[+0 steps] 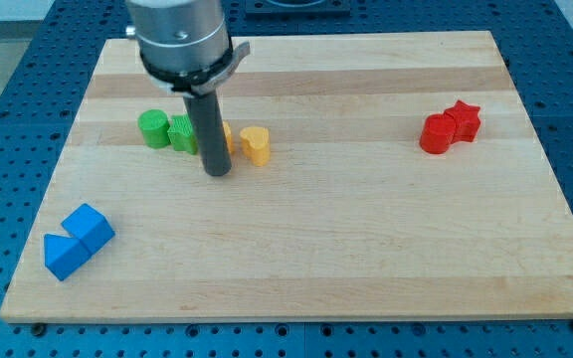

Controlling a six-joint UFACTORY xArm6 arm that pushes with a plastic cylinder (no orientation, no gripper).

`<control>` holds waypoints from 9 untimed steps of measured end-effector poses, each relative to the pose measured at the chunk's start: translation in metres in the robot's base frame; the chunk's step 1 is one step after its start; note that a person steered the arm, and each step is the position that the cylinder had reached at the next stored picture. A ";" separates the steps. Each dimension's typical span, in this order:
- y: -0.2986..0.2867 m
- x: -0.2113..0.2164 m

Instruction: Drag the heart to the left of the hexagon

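A yellow heart [256, 145] lies left of the board's middle. Another yellow block [227, 133] sits just left of it, mostly hidden behind my rod, so its shape cannot be made out. My tip [217, 172] rests on the board just below and left of the heart, close to the hidden yellow block. A green star [182, 133] and a green round block [152, 129] sit left of the rod. A red star [464, 118] and a rounded red block [434, 134] touch each other at the view's right.
A blue cube [91, 226] and a blue triangular block [64, 256] lie together at the board's bottom left. The wooden board [346, 249] sits on a blue perforated table; its edges are in view on all sides.
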State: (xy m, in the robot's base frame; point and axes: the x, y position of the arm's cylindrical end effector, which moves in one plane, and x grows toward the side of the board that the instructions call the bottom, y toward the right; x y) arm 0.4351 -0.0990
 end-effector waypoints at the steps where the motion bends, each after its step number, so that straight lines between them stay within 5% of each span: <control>1: 0.000 -0.002; 4: 0.000 -0.011; 6: 0.019 0.067; 7: 0.061 0.058; 9: 0.056 0.044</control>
State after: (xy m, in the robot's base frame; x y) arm 0.4790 -0.0432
